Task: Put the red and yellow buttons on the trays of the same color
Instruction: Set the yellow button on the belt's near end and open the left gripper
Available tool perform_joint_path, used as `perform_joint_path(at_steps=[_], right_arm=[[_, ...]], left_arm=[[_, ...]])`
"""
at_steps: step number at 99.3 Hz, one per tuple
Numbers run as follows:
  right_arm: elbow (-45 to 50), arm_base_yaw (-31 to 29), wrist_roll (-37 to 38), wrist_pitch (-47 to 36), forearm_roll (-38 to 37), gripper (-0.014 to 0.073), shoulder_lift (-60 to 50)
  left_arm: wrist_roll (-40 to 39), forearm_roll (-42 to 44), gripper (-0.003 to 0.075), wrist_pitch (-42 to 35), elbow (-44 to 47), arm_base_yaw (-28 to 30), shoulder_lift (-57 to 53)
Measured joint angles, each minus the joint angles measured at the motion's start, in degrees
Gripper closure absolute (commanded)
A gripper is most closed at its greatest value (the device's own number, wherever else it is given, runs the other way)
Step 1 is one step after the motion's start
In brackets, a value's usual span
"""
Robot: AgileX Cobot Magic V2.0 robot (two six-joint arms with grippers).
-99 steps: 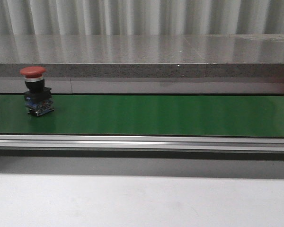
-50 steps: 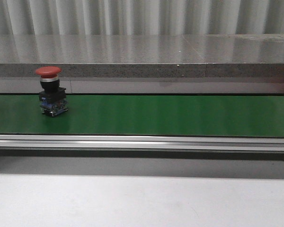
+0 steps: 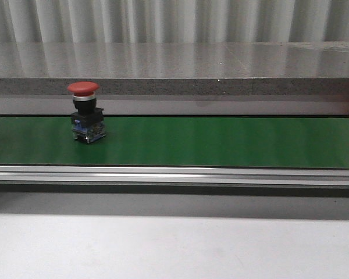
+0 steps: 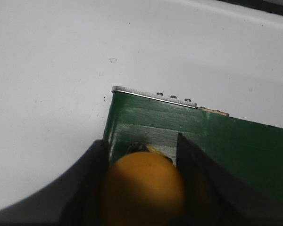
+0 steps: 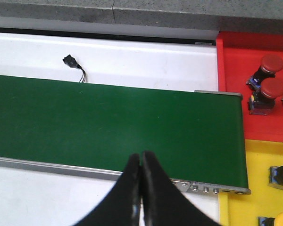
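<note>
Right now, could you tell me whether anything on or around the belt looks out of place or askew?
Nothing looks spilled or damaged. The red button stands upright on the belt. One small oddity: a loose black connector with short wires lies on the white surface beyond the belt. The sorted buttons sit in the red tray and yellow tray.

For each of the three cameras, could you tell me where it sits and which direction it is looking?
Front view: looks forward, level across the green belt, at a red button standing on it; no arm shows.
Left wrist view: on the left arm, looking down at the belt's end; left gripper holds a yellow button.
Right wrist view: on the right arm, looking down at the belt's other end, red tray and yellow tray; right gripper shut, empty.
All three share the belt.
</note>
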Motion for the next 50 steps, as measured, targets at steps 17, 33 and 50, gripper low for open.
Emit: perform_joint_path(at_steps=[17,33,50], right_arm=[[0.0,0.0,0.0,0.0,0.0,0.0718,0.0],[0.0,0.0,0.0,0.0,0.0,0.0718,0.0],[0.0,0.0,0.0,0.0,0.0,0.0718,0.0]], left_arm=[[0.0,0.0,0.0739,-2.1,2.4,0.0,0.0],[0.0,0.0,0.0739,-2.9,3.5,0.0,0.0],[0.0,0.0,0.0738,-3.3,3.6,0.0,0.0]])
